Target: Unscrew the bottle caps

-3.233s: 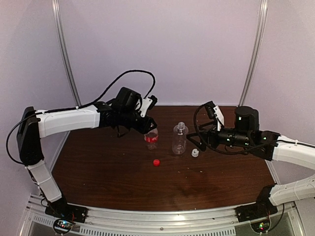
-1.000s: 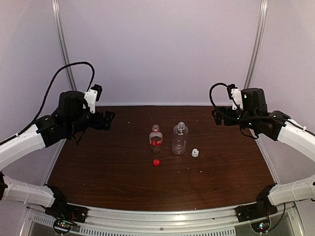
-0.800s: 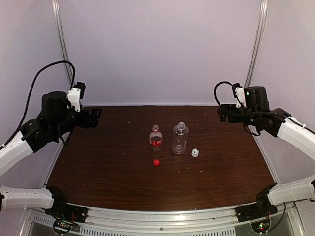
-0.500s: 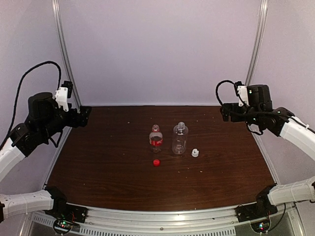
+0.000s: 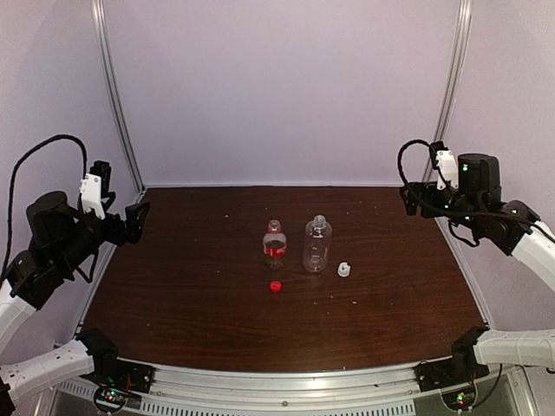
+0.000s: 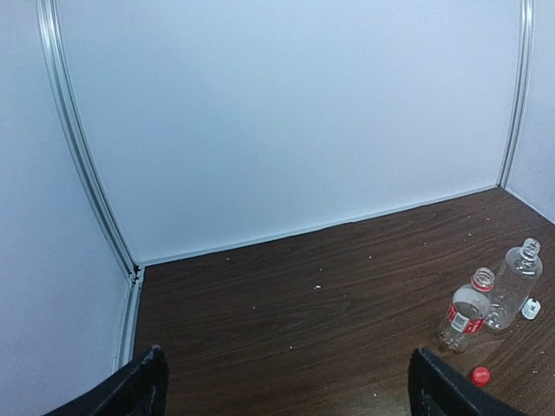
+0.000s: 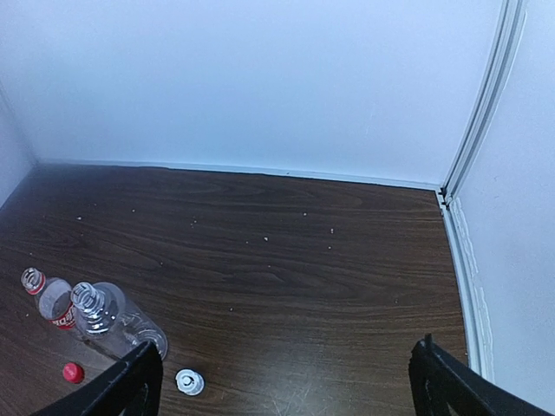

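At centre of the overhead view, on the dark wood surface (image 5: 191,303): small bottle (image 5: 274,245), red label, upright, neck uncapped; tall bottle (image 5: 316,246), clear, unlabelled, upright, neck uncapped, standing just right of the small one, the two near but apart. Red cap (image 5: 276,287): loose on the surface, just below the small bottle in the frame, not touching it. White cap (image 5: 344,269): loose on the surface, just right of the tall bottle's base, apart from it. Left hand (image 5: 136,221): at the left edge of the frame, raised over the surface's left border, well apart from bottles and caps; fingers spread wide in its wrist view, released, grasping nothing. Right hand (image 5: 408,198): at the upper right of the frame, over the far right corner of the surface, well apart from all four items; fingers likewise spread wide, released, grasping nothing.
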Tool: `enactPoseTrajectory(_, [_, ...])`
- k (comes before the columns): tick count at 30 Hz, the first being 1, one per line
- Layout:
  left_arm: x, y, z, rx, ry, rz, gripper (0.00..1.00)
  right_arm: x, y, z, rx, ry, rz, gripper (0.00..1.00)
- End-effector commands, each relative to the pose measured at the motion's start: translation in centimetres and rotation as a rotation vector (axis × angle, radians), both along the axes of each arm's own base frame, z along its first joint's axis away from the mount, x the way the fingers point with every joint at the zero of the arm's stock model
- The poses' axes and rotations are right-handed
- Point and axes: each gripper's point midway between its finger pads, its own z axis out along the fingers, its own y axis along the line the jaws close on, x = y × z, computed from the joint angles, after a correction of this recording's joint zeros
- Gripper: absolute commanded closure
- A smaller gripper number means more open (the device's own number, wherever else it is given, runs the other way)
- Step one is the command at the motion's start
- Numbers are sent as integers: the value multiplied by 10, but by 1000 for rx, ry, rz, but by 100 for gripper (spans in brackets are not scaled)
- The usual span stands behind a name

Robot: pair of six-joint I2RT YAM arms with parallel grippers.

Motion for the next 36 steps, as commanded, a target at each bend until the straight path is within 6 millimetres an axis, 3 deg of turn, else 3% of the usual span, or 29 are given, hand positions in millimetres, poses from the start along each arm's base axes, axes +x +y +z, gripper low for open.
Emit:
enactPoseTrajectory(1, [1, -5, 15, -18, -77, -28, 2, -2, -4, -1, -5, -31, -6, 0])
enactPoseTrajectory(12, [4, -7, 11, -14, -69, -34, 2, -4, -7, 7, -11, -73, -9, 0])
enactPoseTrajectory(36, [1, -4, 9, -10, -61, -25, 2, 1, 0, -8, -15, -35, 14, 0])
